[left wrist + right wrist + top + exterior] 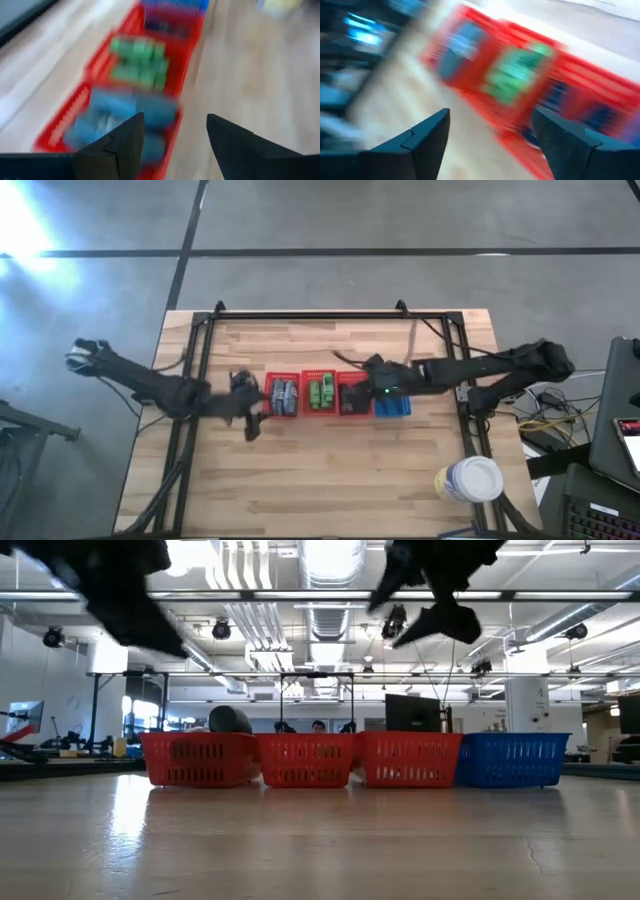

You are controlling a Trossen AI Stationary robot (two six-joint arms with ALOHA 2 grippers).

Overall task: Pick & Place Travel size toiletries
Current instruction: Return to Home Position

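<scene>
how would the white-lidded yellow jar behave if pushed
The jar is round-walled, so it may roll if on its side; I cannot tell whether it stands upright. It sits near the table edge, so an outward push could drop it.

A pale wooden table (330, 470) carries four mesh baskets side by side across its middle. Three red baskets (320, 394) touch in a row, and a blue basket (392, 406) closes it at 3 o'clock. A white-lidded yellow jar (468, 480) stands apart, toward 4 o'clock.
</scene>
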